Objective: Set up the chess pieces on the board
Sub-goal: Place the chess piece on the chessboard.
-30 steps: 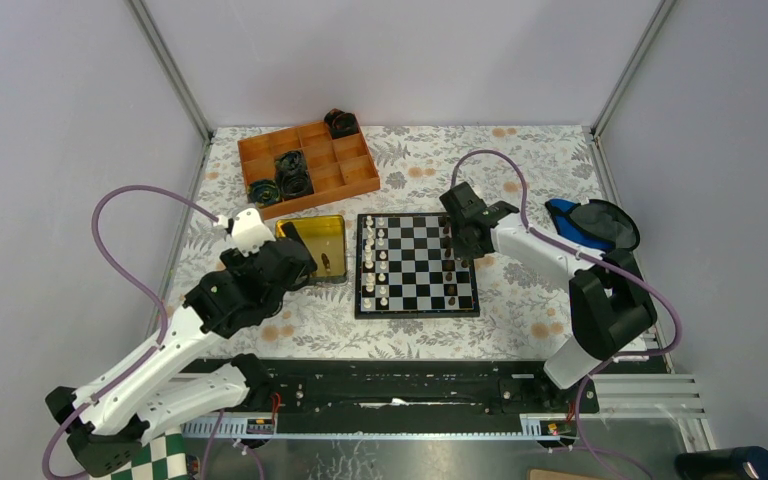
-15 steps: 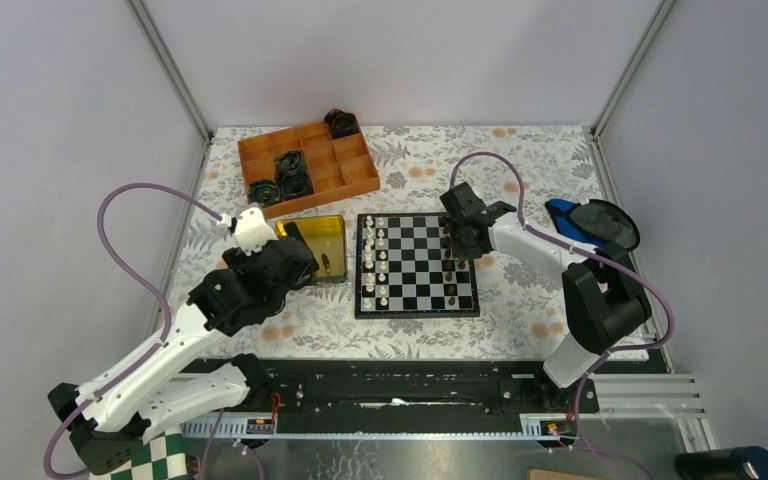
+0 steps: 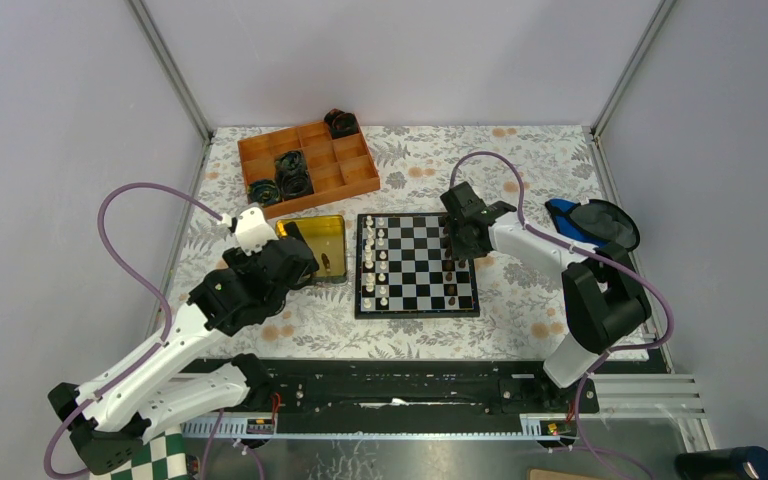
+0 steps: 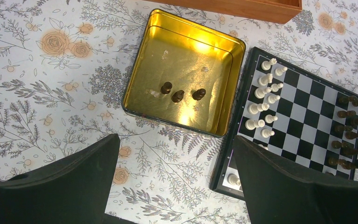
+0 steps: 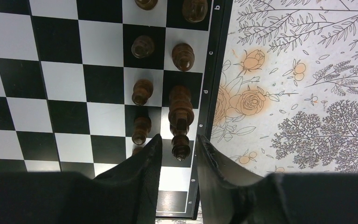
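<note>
**As the right gripper (image 5: 179,142) flanks a dark piece (image 5: 181,116), the left gripper (image 4: 176,140) hangs wide by the gold tin (image 4: 186,60)**

Where the board (image 3: 417,312) lies at mid-table on the floral cloth (image 3: 520,160), the right gripper points down at its right-hand edge column. Its jaws are narrowly parted, one on either side of the tall dark piece, which stands upright on its square. A sliver of board shows on each side of the piece, so nothing is gripped. Other dark pieces (image 5: 142,91) stand in the two columns on that side. White pieces (image 4: 262,93) stand in the two columns opposite. The left gripper hangs above the cloth at the tin's near edge, its jaws fully spread and empty. Three dark pieces (image 4: 178,96) stand in a row inside the tin, just beside the board's left edge. An orange tray (image 3: 310,165) lies beyond the tin.
</note>
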